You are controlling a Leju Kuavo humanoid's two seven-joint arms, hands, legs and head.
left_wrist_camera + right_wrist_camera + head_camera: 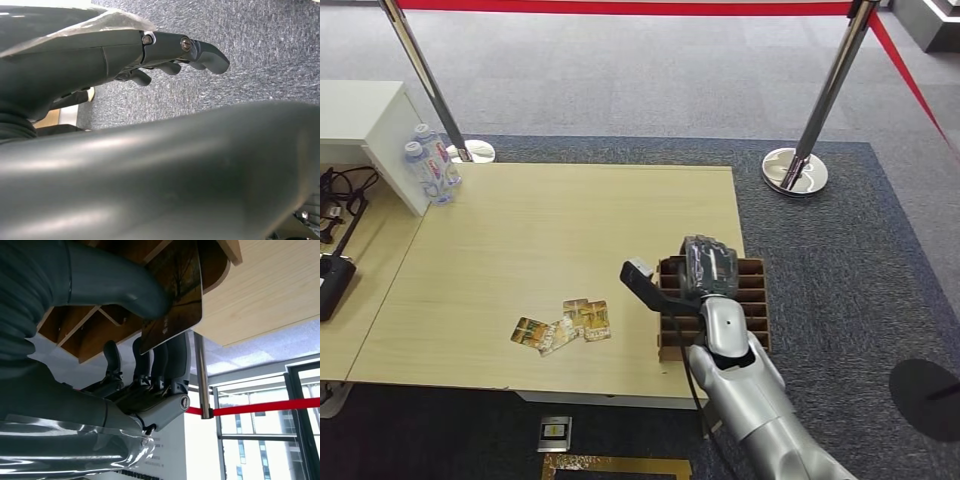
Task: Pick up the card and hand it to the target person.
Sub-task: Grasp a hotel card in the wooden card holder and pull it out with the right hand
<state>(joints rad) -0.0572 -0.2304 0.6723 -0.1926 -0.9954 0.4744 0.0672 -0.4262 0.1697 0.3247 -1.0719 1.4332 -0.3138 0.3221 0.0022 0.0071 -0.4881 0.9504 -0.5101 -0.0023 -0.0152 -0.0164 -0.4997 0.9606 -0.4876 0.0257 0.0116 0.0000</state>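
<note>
The robot's right hand [709, 268] is over the brown slotted box [750, 300] at the right end of the wooden table [546, 230]. Its thumb and fingers [177, 365] pinch a dark card [177, 295] just above the slots. More cards [563, 326] lie flat on the table, well apart from the box. The left hand [166, 52] hangs over grey carpet with its fingers loose and apart, holding nothing.

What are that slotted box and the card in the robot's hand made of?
The slotted box looks like brown wood or fibreboard: matte dividers with pale cut edges. The card, pinched by the right hand, seems glossy printed plastic, since it reflects light.
</note>
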